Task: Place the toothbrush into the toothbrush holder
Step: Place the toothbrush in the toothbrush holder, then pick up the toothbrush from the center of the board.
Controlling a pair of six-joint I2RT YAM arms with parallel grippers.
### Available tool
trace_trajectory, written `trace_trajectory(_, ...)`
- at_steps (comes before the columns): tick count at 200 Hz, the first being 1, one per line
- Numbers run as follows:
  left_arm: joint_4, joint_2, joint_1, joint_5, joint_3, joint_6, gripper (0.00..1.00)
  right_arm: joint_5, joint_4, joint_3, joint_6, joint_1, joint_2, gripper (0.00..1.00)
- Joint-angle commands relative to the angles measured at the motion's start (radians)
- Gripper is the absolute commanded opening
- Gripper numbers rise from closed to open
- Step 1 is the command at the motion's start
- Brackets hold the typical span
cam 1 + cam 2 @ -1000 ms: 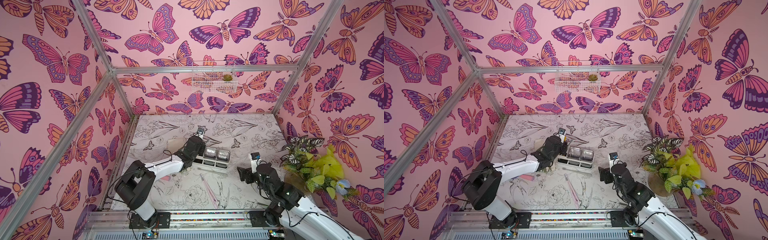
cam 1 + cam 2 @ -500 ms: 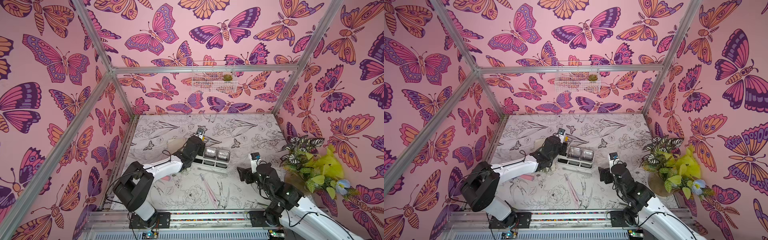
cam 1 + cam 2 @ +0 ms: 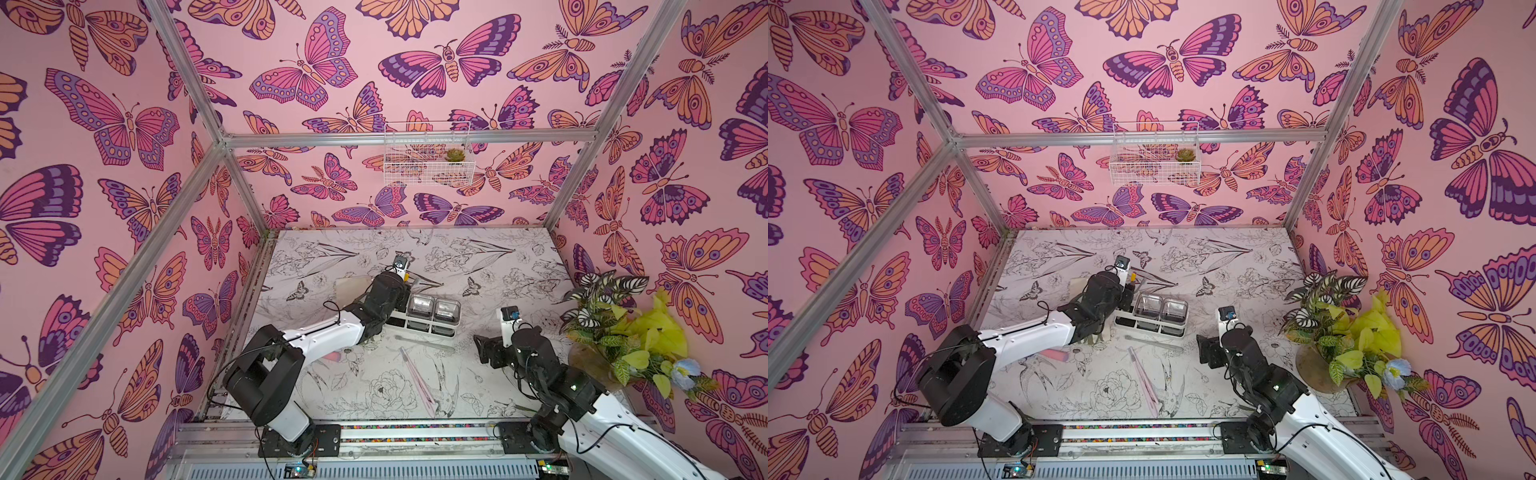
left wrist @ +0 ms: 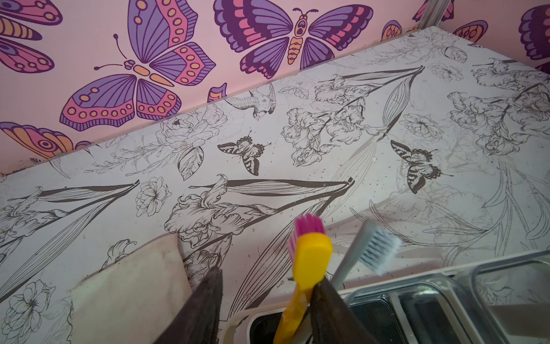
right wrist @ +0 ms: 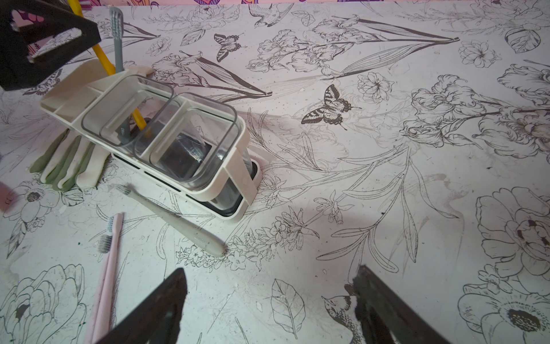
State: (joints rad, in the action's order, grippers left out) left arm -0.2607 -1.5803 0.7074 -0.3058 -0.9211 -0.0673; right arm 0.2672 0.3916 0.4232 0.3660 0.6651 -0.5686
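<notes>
The white toothbrush holder (image 3: pixel 415 326) (image 3: pixel 1144 323) (image 5: pixel 235 166) stands mid-table with two clear cups. A yellow toothbrush (image 4: pixel 309 259) (image 5: pixel 101 58) with pink bristles stands upright in its slotted end, beside a grey toothbrush (image 4: pixel 354 250) (image 5: pixel 117 38). My left gripper (image 4: pixel 268 277) hangs over that end, open. The yellow handle leans on one finger and the other finger stands clear of it. My right gripper (image 5: pixel 269 274) (image 3: pixel 484 349) is open and holds nothing, low over the table to the holder's right. Another grey toothbrush (image 5: pixel 172 217) (image 3: pixel 424 343) and two pink toothbrushes (image 5: pixel 110 253) (image 3: pixel 417 384) lie flat in front of the holder.
A green-and-white glove (image 5: pixel 65 166) lies against the holder's left end, and a beige cloth (image 4: pixel 131 286) lies behind it. A potted plant (image 3: pixel 615 328) stands at the right edge. A white wire basket (image 3: pixel 428 160) hangs on the back wall. A small pink item (image 3: pixel 332 356) lies under the left arm.
The left jaws have spread a little wider around the yellow toothbrush. The left arm has shifted slightly; the right arm has stayed where it was.
</notes>
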Motion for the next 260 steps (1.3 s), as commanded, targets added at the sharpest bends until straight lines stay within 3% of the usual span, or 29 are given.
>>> trace_trajectory(1, 0.006, 0.038, 0.002, 0.009, 0.021, 0.014, 0.49, -0.01, -0.016, -0.008, 0.007, -0.009, -0.001, 0.89)
trace_trajectory(22, 0.006, 0.056, 0.003, 0.077, 0.021, 0.057, 0.49, -0.013, -0.02, -0.011, 0.004, -0.01, 0.002, 0.89)
trace_trajectory(156, 0.032, 0.227, 0.007, 0.064, 0.091, 0.034, 0.51, -0.074, 0.07, 0.044, 0.02, -0.013, 0.02, 0.89)
trace_trajectory(204, 0.076, 0.445, 0.016, 0.037, 0.172, -0.028, 0.51, -0.093, 0.176, 0.139, 0.05, -0.013, -0.045, 0.89)
trace_trajectory(260, 0.059, 0.659, 0.031, 0.087, 0.375, -0.086, 0.52, -0.132, 0.223, 0.197, 0.079, -0.013, -0.069, 0.88)
